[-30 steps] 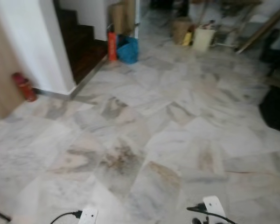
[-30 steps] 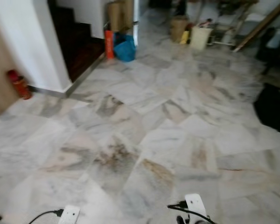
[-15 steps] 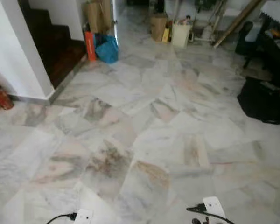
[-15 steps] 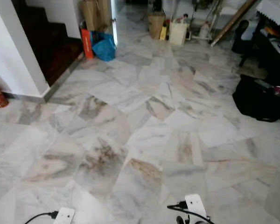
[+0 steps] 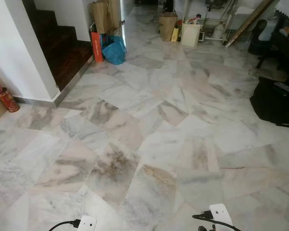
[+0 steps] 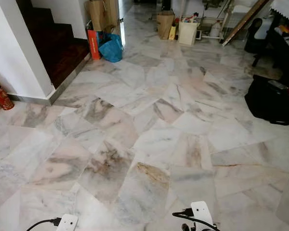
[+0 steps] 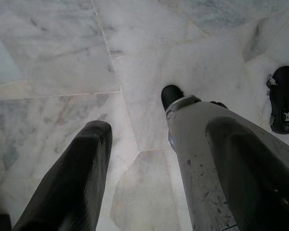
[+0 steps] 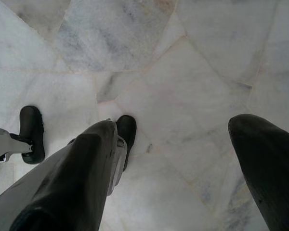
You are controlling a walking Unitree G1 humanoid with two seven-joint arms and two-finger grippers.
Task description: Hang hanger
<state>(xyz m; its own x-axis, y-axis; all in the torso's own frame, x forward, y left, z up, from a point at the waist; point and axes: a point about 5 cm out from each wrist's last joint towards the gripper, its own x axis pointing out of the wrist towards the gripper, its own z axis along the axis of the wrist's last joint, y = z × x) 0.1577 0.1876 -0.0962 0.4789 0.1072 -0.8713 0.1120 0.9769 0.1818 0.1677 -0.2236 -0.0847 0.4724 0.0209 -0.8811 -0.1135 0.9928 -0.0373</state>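
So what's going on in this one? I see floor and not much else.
The robot stands on a marble floor in a home, both arms hanging low. The left gripper and right gripper point down at the tiles, fingers apart and holding nothing. Ahead are a dark stairway, a blue bag, a red fire extinguisher by the wall and a black bag on the right. There is no hanger or rail to be made out.

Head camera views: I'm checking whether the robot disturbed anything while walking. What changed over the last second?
Only the camera turned: the whole picture shifted and sharpened, so the black bag shows more fully on the right. The red extinguisher, blue bag and marble floor show no move of their own. The left gripper and right gripper hang open over the floor, holding nothing.
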